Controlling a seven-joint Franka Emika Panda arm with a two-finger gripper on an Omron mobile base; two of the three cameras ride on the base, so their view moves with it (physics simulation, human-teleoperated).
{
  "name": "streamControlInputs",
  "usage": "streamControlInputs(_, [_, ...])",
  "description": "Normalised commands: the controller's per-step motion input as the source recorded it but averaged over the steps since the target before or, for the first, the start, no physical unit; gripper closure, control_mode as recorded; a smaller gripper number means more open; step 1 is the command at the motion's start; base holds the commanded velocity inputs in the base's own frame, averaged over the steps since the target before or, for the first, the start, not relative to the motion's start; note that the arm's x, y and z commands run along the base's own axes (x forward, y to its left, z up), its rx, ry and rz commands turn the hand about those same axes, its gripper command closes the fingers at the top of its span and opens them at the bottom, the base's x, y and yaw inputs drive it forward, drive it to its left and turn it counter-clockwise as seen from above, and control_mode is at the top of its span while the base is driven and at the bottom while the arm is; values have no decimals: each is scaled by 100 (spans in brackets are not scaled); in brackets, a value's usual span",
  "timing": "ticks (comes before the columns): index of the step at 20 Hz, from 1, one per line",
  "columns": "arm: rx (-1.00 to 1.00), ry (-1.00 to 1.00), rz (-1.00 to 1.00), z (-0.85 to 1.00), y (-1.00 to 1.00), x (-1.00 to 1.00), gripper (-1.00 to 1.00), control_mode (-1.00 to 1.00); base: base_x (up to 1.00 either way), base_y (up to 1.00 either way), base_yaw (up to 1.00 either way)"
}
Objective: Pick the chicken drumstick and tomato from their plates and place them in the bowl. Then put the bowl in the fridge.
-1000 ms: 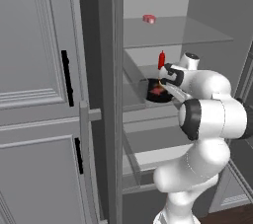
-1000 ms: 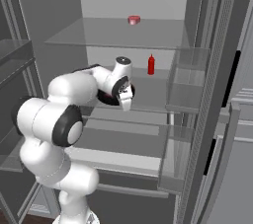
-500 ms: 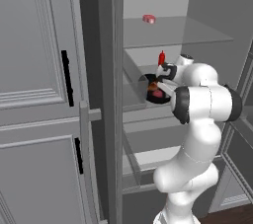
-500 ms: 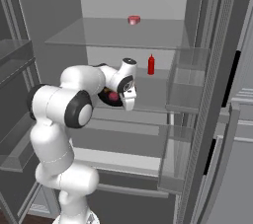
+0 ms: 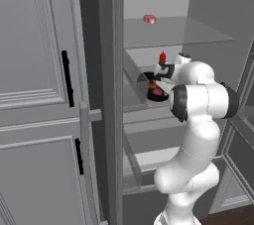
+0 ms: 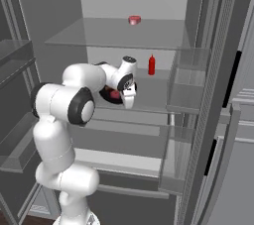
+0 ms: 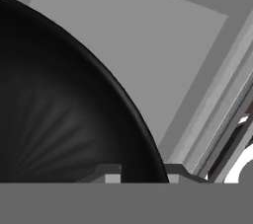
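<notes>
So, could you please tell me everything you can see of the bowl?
The bowl is round, deep and dark, nearly black, with a smooth, faintly glossy wall. It is held by the gripper, slightly tilted, just over a glass shelf inside the fridge, left of a red bottle. Something red, apparently the tomato, shows inside. The gripper is at its rim; in the hand view its fingertips straddle the bowl's edge.

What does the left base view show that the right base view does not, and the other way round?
Both views: panelled cabinet doors with black handles. Both views: clear side bins, at the left in the left base view and at the right in the right base view. Both: the bowl just over a glass shelf, the red bottle near it, and a small pink thing on the shelf above.
</notes>
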Motion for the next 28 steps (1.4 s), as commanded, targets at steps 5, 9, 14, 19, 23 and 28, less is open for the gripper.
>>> streamControlInputs(5, [0,0,-2,-6,9,29,-100,-100,0,0,0])
streamControlInputs(9, [2,0,0,0,-2,-52,-100,-100,0,0,0])
streamControlInputs(14, [7,-17,0,26,0,-100,-100,-100,0,0,0])
streamControlInputs(19, [3,-24,4,50,4,-100,-100,-100,0,0,0])
streamControlInputs(23, [-2,-27,20,73,24,-100,-100,-100,0,0,0])
streamControlInputs(28, [-12,-15,25,59,38,-100,-100,-100,0,0,0])
